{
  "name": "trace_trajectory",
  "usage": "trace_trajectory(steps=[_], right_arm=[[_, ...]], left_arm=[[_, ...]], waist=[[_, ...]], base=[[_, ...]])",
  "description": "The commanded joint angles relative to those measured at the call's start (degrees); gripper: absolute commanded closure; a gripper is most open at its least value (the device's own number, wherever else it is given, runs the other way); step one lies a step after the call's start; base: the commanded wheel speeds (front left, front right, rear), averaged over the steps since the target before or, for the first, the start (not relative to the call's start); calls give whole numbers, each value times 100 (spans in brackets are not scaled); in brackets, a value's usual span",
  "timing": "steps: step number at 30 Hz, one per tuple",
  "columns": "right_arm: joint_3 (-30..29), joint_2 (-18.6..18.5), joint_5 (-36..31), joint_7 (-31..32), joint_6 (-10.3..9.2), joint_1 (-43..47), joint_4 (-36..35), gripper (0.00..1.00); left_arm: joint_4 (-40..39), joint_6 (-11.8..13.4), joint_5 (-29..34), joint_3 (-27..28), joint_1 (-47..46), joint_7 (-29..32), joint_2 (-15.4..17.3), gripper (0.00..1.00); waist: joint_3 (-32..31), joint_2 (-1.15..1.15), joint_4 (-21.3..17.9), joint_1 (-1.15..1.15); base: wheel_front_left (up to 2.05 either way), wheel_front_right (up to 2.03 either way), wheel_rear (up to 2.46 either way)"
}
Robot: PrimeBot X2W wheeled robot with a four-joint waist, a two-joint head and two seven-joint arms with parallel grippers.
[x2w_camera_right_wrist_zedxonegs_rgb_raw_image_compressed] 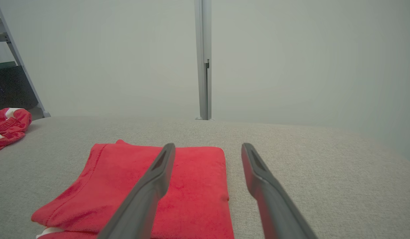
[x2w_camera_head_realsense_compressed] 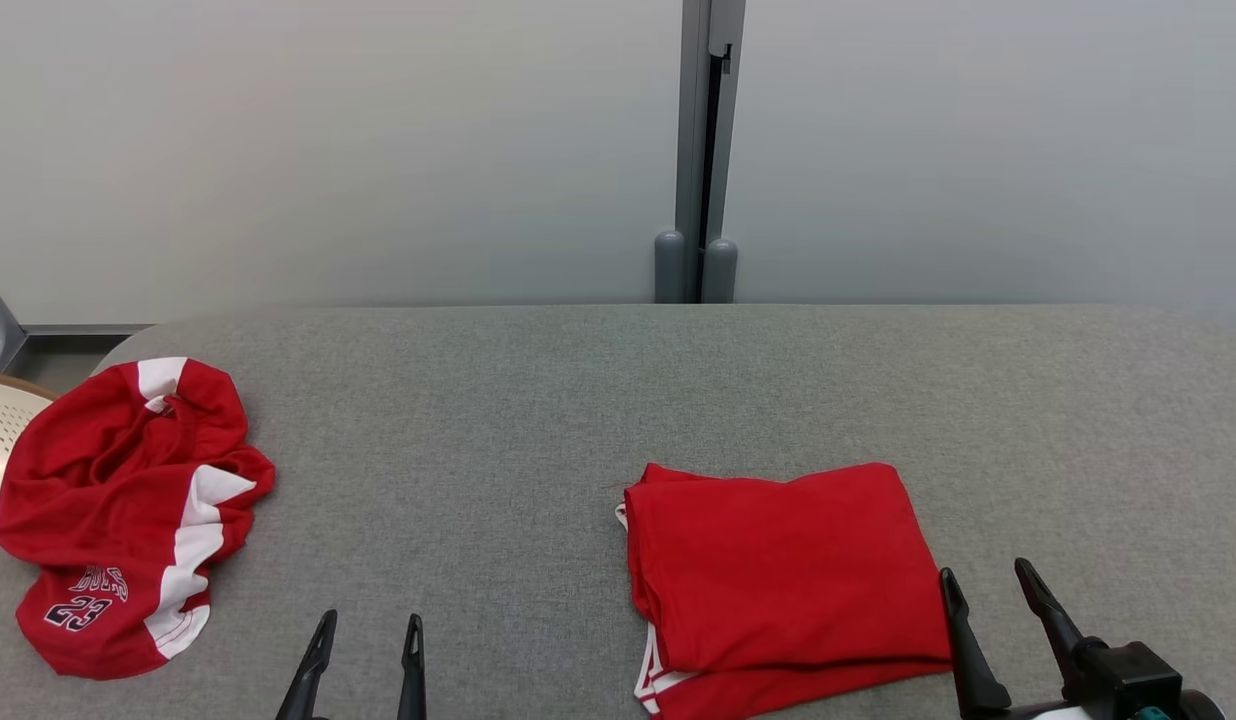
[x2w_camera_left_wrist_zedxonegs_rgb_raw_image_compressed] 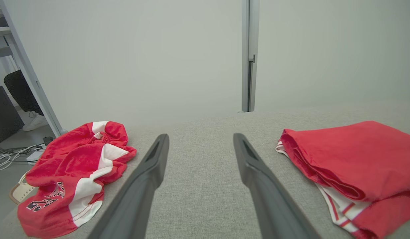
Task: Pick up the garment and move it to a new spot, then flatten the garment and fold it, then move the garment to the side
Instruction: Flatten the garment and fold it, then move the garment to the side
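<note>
Your left gripper [x2w_camera_head_realsense_compressed: 371, 620] and right gripper [x2w_camera_head_realsense_compressed: 984, 572] both stand with fingers spread and empty, low over the grey table [x2w_camera_head_realsense_compressed: 538, 400]. The folded garment [x2w_camera_head_realsense_compressed: 778, 570] lies just beside the right gripper, its open layers facing you. The crumpled garment [x2w_camera_head_realsense_compressed: 128, 510] sits well apart at the table's left end, and its outer edge may overhang a pale basket [x2w_camera_head_realsense_compressed: 3, 425]; you can't tell from here. Both are thin, limp jersey cloth: light, but they will sag and slide apart if you pinch a single layer. On the folded one, take the whole stack at its near right corner. On the crumpled one, grip a raised ridge near the white stripe.
</note>
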Motion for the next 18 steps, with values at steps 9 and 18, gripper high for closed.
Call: trace_trajectory(steps=[9, 18], right_arm=[[-20, -130, 135, -33, -3, -128, 70, 0], [578, -791, 1348, 54, -3, -1236, 1609, 0]], left_arm=[[122, -119, 113, -94, -146, -9, 4, 0], [202, -366, 250, -434, -482, -10, 13, 0]], waist=[[97, 0, 49, 0], [547, 0, 207, 0]], base=[[0, 0, 0], [0, 0, 0]])
